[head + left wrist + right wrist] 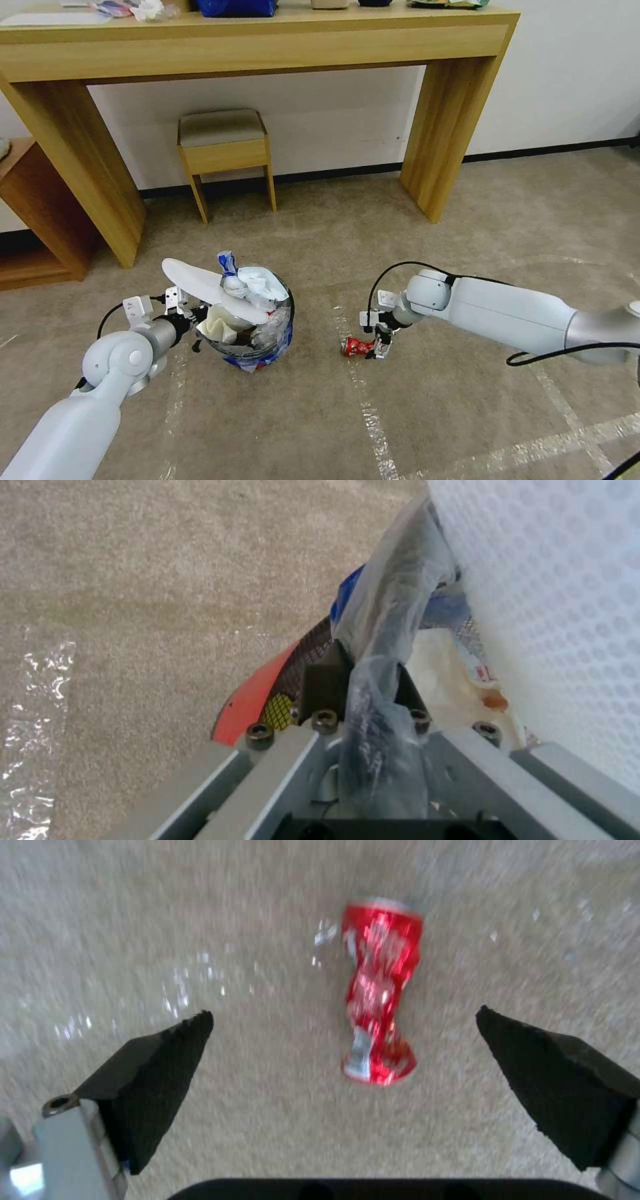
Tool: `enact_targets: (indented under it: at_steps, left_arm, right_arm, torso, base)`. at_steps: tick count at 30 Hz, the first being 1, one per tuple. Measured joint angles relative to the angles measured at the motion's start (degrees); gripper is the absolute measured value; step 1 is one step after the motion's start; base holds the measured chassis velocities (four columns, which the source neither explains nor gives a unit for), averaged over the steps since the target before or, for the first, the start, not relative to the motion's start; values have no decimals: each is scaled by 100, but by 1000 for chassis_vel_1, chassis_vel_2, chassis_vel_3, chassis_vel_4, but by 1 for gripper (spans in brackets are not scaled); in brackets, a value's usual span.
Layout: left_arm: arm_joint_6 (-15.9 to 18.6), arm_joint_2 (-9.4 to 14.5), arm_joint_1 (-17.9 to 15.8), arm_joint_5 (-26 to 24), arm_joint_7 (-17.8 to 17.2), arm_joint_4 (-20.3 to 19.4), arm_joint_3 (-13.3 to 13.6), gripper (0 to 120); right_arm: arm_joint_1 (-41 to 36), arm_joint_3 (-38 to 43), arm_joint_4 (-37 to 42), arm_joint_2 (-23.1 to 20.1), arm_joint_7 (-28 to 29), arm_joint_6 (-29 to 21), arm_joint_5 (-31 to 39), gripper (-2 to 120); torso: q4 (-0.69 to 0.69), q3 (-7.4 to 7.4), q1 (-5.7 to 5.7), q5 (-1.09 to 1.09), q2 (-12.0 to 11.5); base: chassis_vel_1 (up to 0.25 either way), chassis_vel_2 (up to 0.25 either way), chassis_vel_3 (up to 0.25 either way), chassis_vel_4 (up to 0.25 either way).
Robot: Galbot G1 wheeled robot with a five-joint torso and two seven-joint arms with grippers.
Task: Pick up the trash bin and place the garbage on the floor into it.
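Trash bin (257, 337) first, since everything turns on it: I see it on the left of my head view, on the carpet (467, 220) in front of the wooden desk (253, 47), red at the base and lined with a clear-and-blue plastic bag (383, 630). It is heaped full. A flat white slipper sole (200, 283) lies across the top, jutting past the rim toward my left arm, with pale crumpled tissues (263, 283) beside it and a tan paper piece (217, 327) tucked below.

My left gripper (193, 320) sits at the bin's near-left rim. From the left wrist camera I can see its dark fingers (323, 682) closed narrow on the rim, one outside against the red wall, with the bag bunched between them; the dotted white sole fills the side of that view.

Behind the bin, a small wooden stool (223, 150) stands under the desk against the wall.

Moving right, a crushed red can (357, 347) lies on the carpet, well apart from the bin, next to a strip of clear tape (367, 407) stuck to the floor. My right gripper (380, 347) is just beside the can, low over the floor. From the right wrist camera its black pads (160, 1065) stand wide apart, the can (381, 995) lying lengthwise between and beyond them, touched by neither.
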Motion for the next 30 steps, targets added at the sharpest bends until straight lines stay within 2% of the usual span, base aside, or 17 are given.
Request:
enact_targets:
  at_steps: [10, 30]
  left_arm:
    - [-8, 0, 111, 16, 112, 45, -126, 1]
    - [-44, 20, 375, 47, 256, 31, -352, 1]
  right_arm:
    - [-407, 28, -567, 217, 4, 77, -342, 100]
    - [-1089, 484, -1646, 1160, 287, 172, -821, 100]
  torso:
    - [0, 0, 0, 2, 0]
    - [2, 0, 0, 0, 0]
  base:
    - [0, 0, 0, 0]
    - [0, 0, 0, 0]
